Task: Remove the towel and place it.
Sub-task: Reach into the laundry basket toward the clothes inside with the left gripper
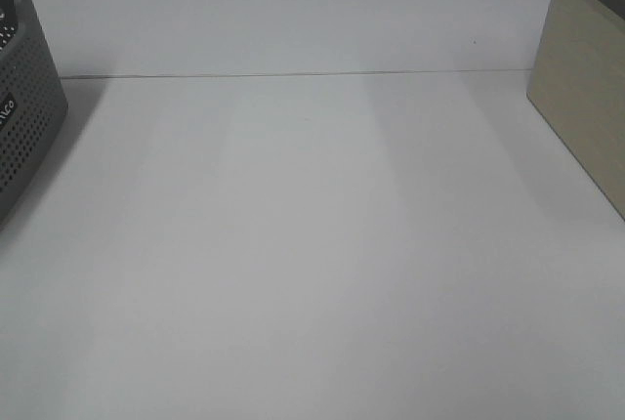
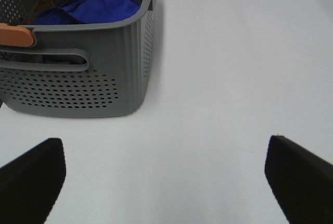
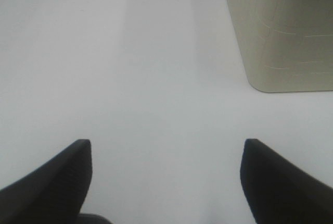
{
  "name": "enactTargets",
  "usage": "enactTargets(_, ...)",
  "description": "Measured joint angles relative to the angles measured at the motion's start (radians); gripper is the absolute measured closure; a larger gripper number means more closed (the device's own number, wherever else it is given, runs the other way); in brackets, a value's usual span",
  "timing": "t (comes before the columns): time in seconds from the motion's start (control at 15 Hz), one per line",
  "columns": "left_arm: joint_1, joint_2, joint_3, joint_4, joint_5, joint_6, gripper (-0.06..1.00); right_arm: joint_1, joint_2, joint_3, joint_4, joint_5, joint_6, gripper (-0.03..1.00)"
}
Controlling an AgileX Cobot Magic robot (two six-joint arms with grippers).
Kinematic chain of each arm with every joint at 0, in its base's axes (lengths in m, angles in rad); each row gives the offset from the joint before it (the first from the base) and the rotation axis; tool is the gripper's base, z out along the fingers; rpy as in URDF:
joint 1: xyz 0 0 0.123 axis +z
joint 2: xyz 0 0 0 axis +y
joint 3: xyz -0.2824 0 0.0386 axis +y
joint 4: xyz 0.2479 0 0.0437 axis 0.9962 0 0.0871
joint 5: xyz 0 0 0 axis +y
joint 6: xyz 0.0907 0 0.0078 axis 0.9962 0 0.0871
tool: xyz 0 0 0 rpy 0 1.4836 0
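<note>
Blue towel [image 2: 93,0] bunched inside grey perforated basket [image 2: 78,88] at table's [image 1: 312,264] left edge, basket wall between it and left gripper [image 2: 165,141], jaws spread wide, empty, beige bin [image 3: 281,36] at right edge, right gripper [image 3: 167,141] near it, also spread, holding nothing

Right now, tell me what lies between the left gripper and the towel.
Left wrist view: bare table, then the wall of the grey basket holding the towel.
</note>
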Motion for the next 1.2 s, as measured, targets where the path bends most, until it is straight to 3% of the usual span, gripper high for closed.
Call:
enactTargets(0.87, 0.0, 0.017, -0.037, -0.001, -0.004, 0.016, -0.04, 0.0, 0.0, 0.0, 0.0, 0.0, 0.0, 0.2)
enactTargets(1.07, 0.0, 0.116, -0.099, -0.018, -0.004, 0.098, -0.04, 0.0, 0.0, 0.0, 0.0, 0.0, 0.0, 0.2)
enactTargets(1.2, 0.0, 0.247, -0.187, -0.018, 0.011, 0.242, -0.04, 0.0, 0.0, 0.0, 0.0, 0.0, 0.0, 0.2)
